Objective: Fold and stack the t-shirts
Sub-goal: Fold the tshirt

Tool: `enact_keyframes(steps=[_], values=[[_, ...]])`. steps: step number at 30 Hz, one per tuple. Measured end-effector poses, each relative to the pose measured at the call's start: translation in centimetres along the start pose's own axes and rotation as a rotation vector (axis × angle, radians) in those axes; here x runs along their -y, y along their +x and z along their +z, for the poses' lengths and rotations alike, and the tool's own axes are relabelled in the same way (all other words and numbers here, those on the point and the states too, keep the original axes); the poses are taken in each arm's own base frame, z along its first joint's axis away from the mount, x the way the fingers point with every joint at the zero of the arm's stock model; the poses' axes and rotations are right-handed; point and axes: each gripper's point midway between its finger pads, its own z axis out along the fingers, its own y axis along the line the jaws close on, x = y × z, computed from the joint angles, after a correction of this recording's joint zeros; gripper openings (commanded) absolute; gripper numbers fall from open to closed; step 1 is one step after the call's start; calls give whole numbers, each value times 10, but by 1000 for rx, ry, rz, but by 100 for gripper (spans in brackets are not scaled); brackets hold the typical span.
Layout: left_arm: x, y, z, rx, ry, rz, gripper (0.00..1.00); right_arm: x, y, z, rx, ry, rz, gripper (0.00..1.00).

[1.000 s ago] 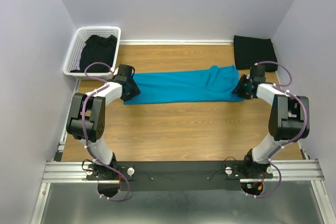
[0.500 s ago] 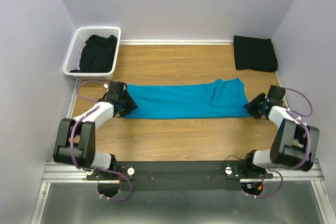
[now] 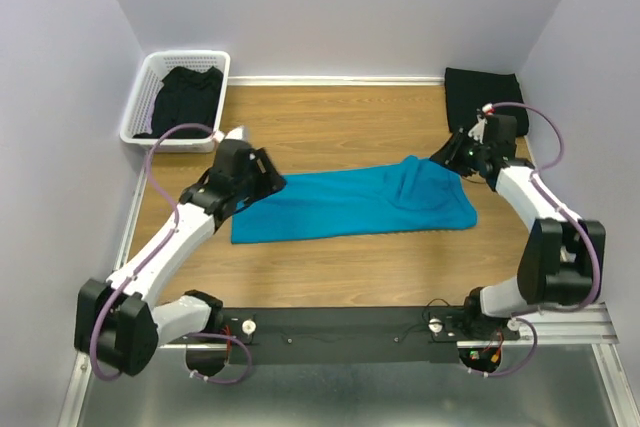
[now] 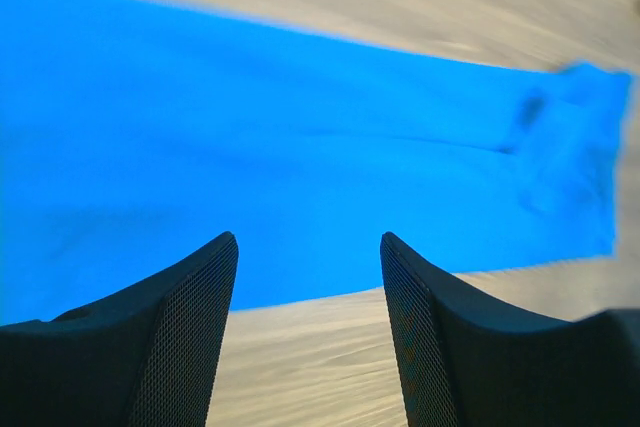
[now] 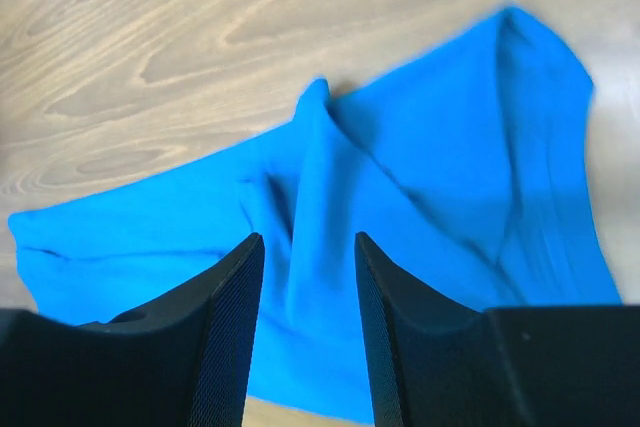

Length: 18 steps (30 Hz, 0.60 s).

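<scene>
top external view: a bright teal-blue fabric t-shirt (image 3: 355,202), folded into a long band, lies across the middle of the wooden table (image 3: 330,122), its right end bunched into raised folds. the left gripper (image 3: 270,183) hangs over the band's left end. in the left wrist view its two black fingers (image 4: 190,327) stand apart with only cloth and wood showing between them. the right gripper (image 3: 448,155) sits at the far edge of the bunched right end. its jaws are also parted, holding nothing. a folded black t-shirt (image 3: 485,100) rests in the table's far right corner. a white plastic lattice basket (image 3: 135,112) in the far left corner holds a crumpled black t-shirt (image 3: 188,97).
</scene>
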Motion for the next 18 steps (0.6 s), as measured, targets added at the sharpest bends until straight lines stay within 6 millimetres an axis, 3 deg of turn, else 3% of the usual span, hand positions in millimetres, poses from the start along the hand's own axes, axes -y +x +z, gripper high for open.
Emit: enact_keyframes(steps=[1,4,7,14,18], values=[[36,-4,1,5,82,73,68,-6,-5,13,-19,-29,-29,49],[87,4,14,-30,195,184,69,-10,-10,32,-60,-62,-54,49],[133,18,42,-84,258,284,70,-11,-17,54,-89,-91,-76,49],[226,43,112,-150,405,476,68,-8,-10,82,-160,-130,-86,49],[250,60,140,-180,474,570,68,-3,-1,90,-192,-137,-94,49]])
